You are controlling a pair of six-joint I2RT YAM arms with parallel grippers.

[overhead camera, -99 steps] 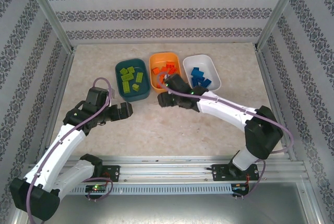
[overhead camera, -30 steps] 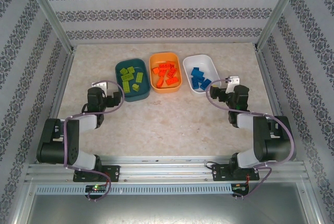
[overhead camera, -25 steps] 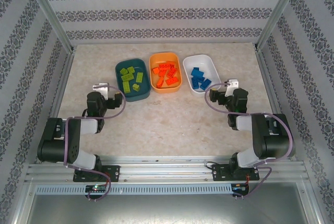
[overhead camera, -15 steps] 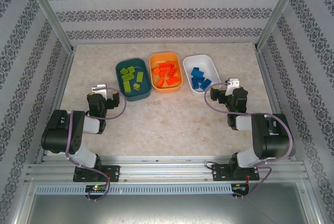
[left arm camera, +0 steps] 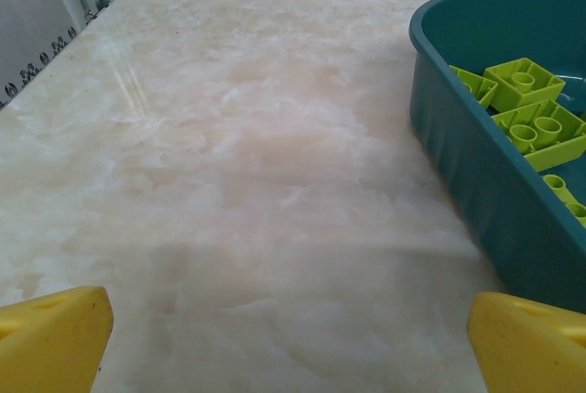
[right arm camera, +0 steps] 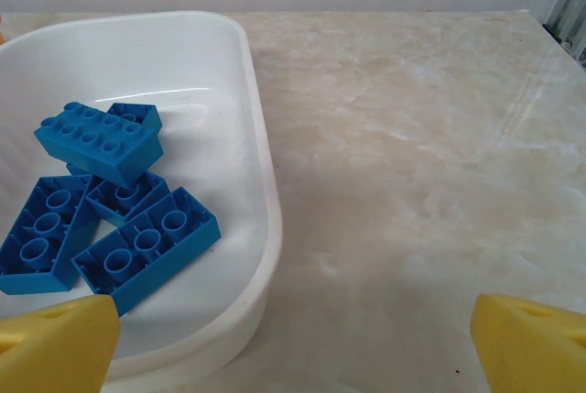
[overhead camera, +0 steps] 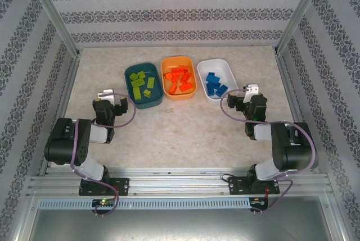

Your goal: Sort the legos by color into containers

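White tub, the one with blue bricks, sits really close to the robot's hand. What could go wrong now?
1. The open right end effector sits low beside the white tub; swinging toward it could shove it and shake the blue bricks.
2. The open left end effector is close to the teal tub; a careless move might nudge it and jostle the green bricks.

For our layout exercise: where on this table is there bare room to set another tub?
Bare table: the middle, between the tubs and the mounting rail; plus the strip behind the tubs. Crowded: the row, teal tub, orange tub and white tub packed close, left arm and right arm flanking it.
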